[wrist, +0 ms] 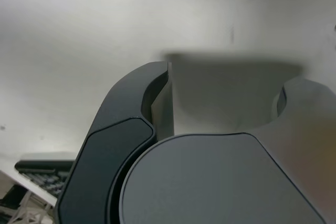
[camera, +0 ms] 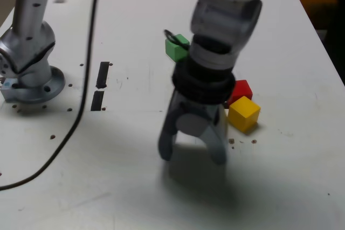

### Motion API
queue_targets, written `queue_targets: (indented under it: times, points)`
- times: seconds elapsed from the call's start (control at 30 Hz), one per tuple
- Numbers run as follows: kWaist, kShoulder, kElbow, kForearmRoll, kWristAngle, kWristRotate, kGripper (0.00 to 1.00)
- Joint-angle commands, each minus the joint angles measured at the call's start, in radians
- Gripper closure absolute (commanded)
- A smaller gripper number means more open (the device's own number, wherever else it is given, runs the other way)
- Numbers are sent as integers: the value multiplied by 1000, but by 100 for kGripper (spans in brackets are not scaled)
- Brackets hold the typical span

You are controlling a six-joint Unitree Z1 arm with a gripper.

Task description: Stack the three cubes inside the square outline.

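Over bare desk the claw hangs pointing down, its two fingers apart with nothing between them; the wrist view shows only white surface and shadow in the gap.

All three cubes lie beyond the claw, on the side toward the arm's wrist. The yellow cube is nearest, just off the claw toward the exterior view's right and a little farther back. The red cube sits directly behind the yellow, touching or nearly touching it, and is partly covered by the arm's dark collar. The green cube is farthest, straight behind the claw and apart from the other two, with a small dark loop at its upper edge that I cannot identify.

No square outline shows in either view. Two short black strips lie well off toward the exterior view's left, but those are only strips, so the stacking spot is probably hidden under the arm or out of frame.

None of the cubes is stacked, so the task looks barely begun. The coming move likely turns on the green cube: the claw must shift slightly leftward and back in the exterior view to straddle it. Since neither other cube crowds it, the fingers could close across green's free sides.
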Motion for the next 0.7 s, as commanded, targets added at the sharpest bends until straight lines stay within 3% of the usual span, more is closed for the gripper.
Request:
queue_targets:
  times: [0.0,0.23,0.43,0.67]
  points:
    - [-2,-41,-2,22,15,-22,25]
    - [-6,-141,-20,110,105,-84,25]
    - [36,-220,-35,152,206,-97,25]
    - [101,-246,-56,159,263,-59,25]
